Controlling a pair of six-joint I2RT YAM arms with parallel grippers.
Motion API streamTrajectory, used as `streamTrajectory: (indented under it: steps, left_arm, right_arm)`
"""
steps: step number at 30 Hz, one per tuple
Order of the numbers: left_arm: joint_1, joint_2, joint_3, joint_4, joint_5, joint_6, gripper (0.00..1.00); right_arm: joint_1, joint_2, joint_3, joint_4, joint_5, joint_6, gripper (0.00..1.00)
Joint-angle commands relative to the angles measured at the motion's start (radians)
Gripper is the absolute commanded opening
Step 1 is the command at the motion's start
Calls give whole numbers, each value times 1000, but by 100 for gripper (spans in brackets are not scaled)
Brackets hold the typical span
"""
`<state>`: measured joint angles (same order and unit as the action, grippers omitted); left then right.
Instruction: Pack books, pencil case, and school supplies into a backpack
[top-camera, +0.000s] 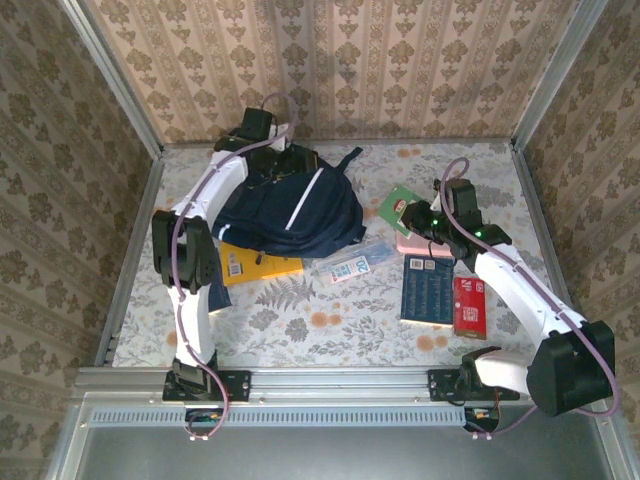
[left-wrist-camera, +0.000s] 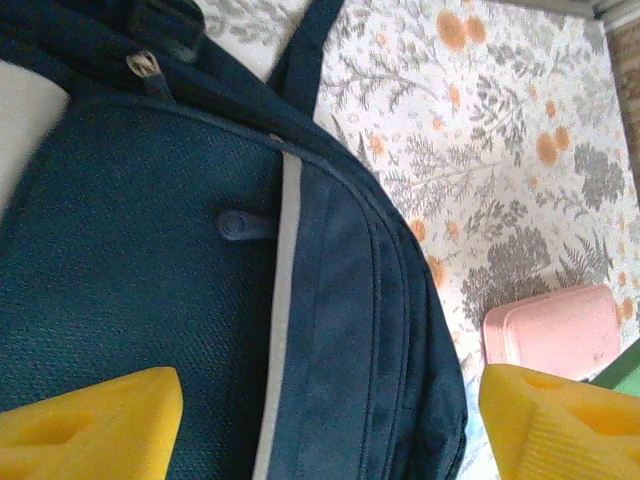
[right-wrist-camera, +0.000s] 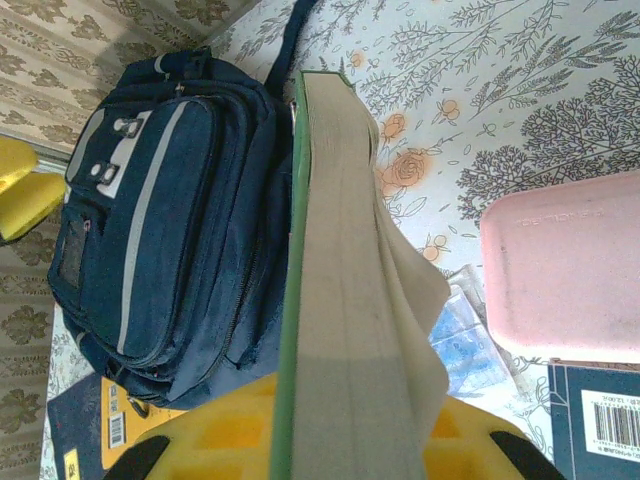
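Observation:
The navy backpack (top-camera: 290, 210) lies at the back left with its zips closed. My left gripper (left-wrist-camera: 325, 430) hovers open over its striped front (left-wrist-camera: 150, 300), touching nothing. My right gripper (right-wrist-camera: 330, 430) is shut on the green book (right-wrist-camera: 335, 300), held edge-on above the table just right of the backpack (right-wrist-camera: 170, 220). From above, this book (top-camera: 403, 205) sits at the right gripper (top-camera: 425, 215). A yellow book (top-camera: 255, 265) pokes out from under the backpack's near side. A navy book (top-camera: 427, 290) lies at the right. The pencil case is in view.
A blue-and-white packet (top-camera: 350, 262) lies in front of the backpack. The pink box (top-camera: 415, 245) rests under the right gripper, and a red pack (top-camera: 469, 305) lies beside the navy book. Another navy book (top-camera: 215, 290) lies under the left arm. Metal rails edge the table.

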<state>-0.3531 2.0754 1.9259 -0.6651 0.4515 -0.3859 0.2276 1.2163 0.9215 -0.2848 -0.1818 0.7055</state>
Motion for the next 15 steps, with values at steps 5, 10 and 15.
streamTrajectory:
  steps: [5, 10, 15]
  left_arm:
    - [-37, 50, 62, -94, -20, 74, 78]
    - [-35, 113, 118, -151, -76, 137, 78]
    - [-13, 143, 118, -133, -31, 146, 77]
  right_arm:
    - [4, -67, 30, -7, 29, -20, 0]
    - [3, -72, 30, -3, 18, -17, 0]
    - [4, -65, 24, 9, -1, -6, 0]
